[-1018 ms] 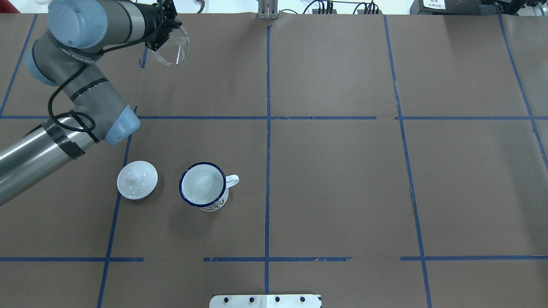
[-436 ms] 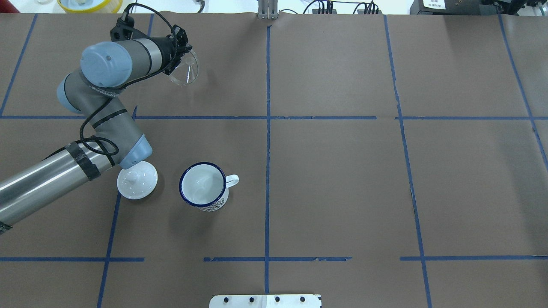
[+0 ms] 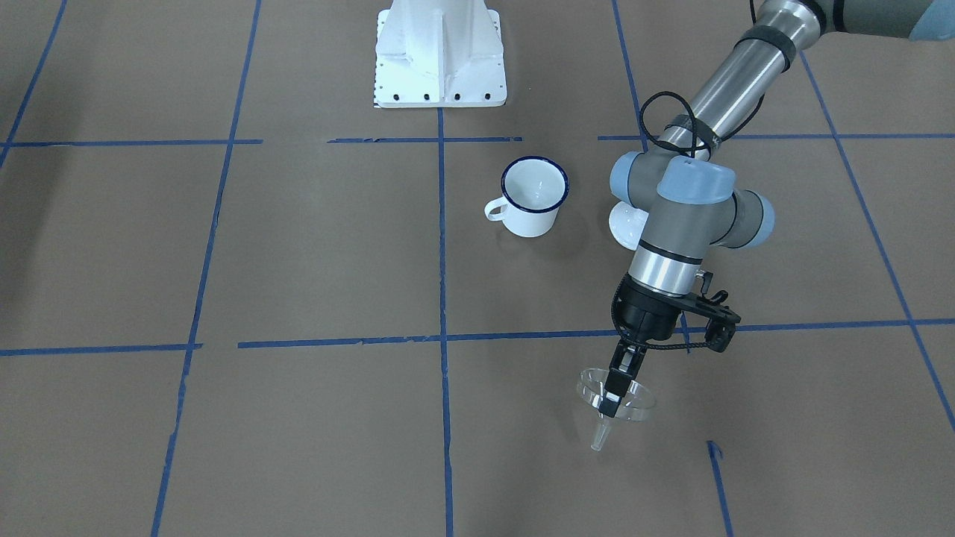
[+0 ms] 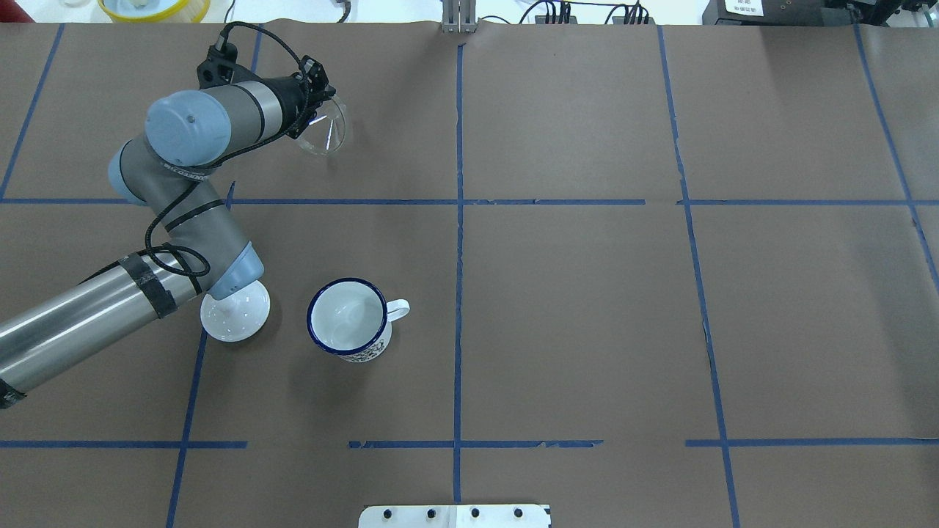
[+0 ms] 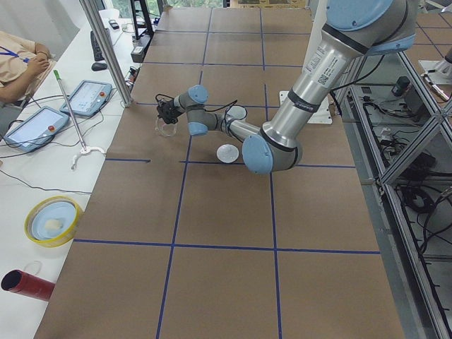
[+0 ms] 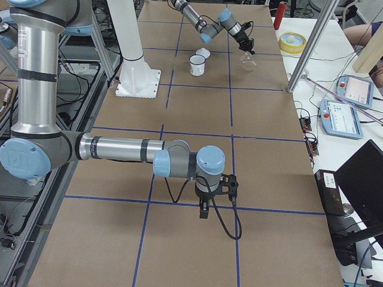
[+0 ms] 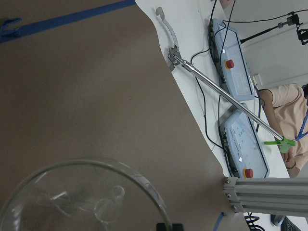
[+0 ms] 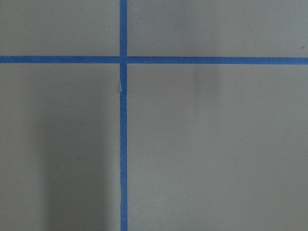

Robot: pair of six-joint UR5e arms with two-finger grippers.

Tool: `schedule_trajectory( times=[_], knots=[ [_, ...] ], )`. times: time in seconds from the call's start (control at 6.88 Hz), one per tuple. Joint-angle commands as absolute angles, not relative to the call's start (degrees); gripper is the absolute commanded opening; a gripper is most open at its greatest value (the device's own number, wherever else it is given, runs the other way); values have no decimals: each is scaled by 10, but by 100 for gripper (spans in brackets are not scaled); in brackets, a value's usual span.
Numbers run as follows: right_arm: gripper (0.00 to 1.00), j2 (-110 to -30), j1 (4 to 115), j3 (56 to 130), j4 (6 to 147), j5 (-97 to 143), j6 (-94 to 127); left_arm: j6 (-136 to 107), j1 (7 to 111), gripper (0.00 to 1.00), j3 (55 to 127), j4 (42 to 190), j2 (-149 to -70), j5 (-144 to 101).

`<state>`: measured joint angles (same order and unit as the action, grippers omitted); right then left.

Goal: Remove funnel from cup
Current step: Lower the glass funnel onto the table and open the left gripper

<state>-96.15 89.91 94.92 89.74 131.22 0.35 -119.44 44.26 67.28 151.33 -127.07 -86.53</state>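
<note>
The clear funnel (image 4: 324, 132) hangs tilted and low over the far-left part of the table, well away from the cup. My left gripper (image 4: 320, 103) is shut on its rim; from the front the fingers (image 3: 613, 388) pinch the cone's edge, with the spout (image 3: 599, 437) pointing down near the brown paper. I cannot tell whether the spout touches. The left wrist view shows the funnel's mouth (image 7: 86, 202) from above. The white cup (image 4: 347, 319) with a dark blue rim stands upright and empty, also seen from the front (image 3: 533, 195). My right gripper (image 6: 204, 210) shows only in the exterior right view, above the table, so I cannot tell its state.
A white round lid (image 4: 238, 317) lies left of the cup, partly under my left arm's elbow (image 4: 231, 268). The white robot base (image 3: 440, 56) stands at the near edge. A yellow bowl (image 4: 154, 7) and operators' tablets (image 7: 236, 53) lie beyond the far edge.
My left arm has swung the funnel to the right and a little nearer to me, still gripped. Its elbow has moved over part of the lid. The cup has not moved.
</note>
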Motion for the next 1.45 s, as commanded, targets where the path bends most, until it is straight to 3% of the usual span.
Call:
schedule_trajectory(
  times=[0.0, 0.29, 0.44, 0.58, 0.73, 1.31],
  knots=[
    [100, -962, 899, 949, 897, 1312, 4, -1195, 442, 0, 671, 1534, -1269, -866],
    [100, -962, 899, 949, 897, 1312, 4, -1194, 437, 14, 671, 1536, -1260, -867],
    [100, -962, 899, 949, 897, 1312, 4, -1194, 437, 31, 671, 1536, -1260, -867],
    [100, -962, 899, 949, 897, 1312, 4, -1194, 436, 86, 674, 1536, -1253, -867],
    [100, -962, 899, 949, 897, 1312, 4, -1191, 437, 100, 683, 1535, -1245, -868],
    [100, -962, 899, 949, 897, 1312, 4, -1187, 439, 100, 871, 1412, -1145, -951]
  ],
)
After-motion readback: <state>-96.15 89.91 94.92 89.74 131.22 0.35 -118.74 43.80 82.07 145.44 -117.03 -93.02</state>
